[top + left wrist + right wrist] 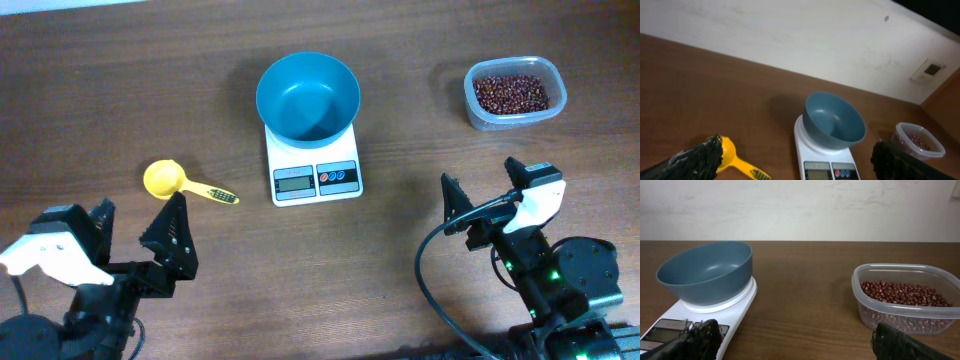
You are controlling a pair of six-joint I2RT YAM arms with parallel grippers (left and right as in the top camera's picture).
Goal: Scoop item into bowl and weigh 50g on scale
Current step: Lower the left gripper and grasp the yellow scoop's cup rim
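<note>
The blue bowl (308, 95) sits empty on the white scale (315, 178) at the table's middle back; both also show in the left wrist view, bowl (834, 121) on scale (827, 167), and in the right wrist view, bowl (705, 271) on scale (687, 322). The dark red-brown beans (511, 94) lie in a clear tub at the back right, also in the right wrist view (902, 294). My left gripper (140, 228) is open and empty at the front left. My right gripper (487, 187) is open and empty at the front right, in front of the tub.
A small yellow scoop (166, 180) lies left of the scale, handle pointing right; it shows in the left wrist view (735, 159). The clear tub (556, 100) stands near the table's back right edge. A pale wall rises behind the table.
</note>
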